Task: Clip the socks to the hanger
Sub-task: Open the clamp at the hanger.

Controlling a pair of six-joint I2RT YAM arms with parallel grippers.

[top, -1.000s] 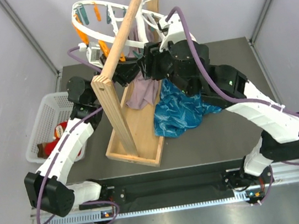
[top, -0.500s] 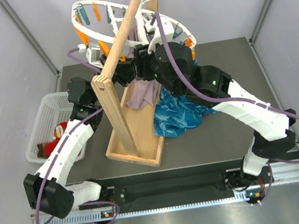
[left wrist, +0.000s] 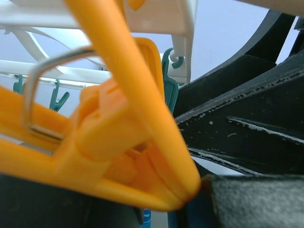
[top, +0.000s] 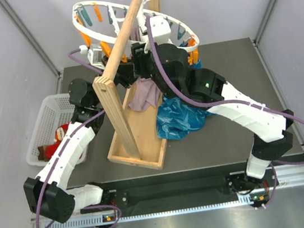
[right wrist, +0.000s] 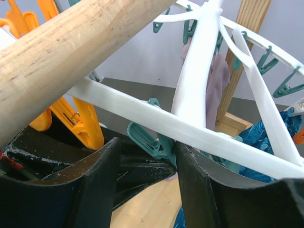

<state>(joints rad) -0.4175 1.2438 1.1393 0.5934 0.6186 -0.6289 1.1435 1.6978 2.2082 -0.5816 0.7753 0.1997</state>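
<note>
So far: you have one dull mauve sock [top: 145, 95] hanging below the hanger [top: 78, 23], close to the wooden pole [top: 124, 35]. It looks hung from the ring, but the arms hide the peg that would hold it.
Left to do: the red socks [top: 59, 132] and the tan-brown sock [top: 47, 152] lie in the white basket [top: 39, 123] at the table's left, well apart from the hanger. I judge you well short of halfway.
Hanger: it sits tilted on the pole, orange and teal pegs dangling round the ring; no other sock shows on it.
Left gripper [left wrist: 147, 211]: it is pressed right up to an orange peg [left wrist: 109, 142], which lies between its fingers and fills its view. The jaws are nearly shut, most likely on something, but you cannot tell whether it is that peg.
Right gripper [right wrist: 146, 164]: it is raised under a white crossbar [right wrist: 142, 114], jaws about half apart. A teal peg [right wrist: 152, 137] sits just past the fingertips, and no grip on anything is visible.
Blue cloth [top: 180, 115]: it hangs from the hanger's ring by orange pegs, no part of your job.
Step in hand: probably peg work around the mauve sock; after that, each basket sock needs fetching and clipping.
</note>
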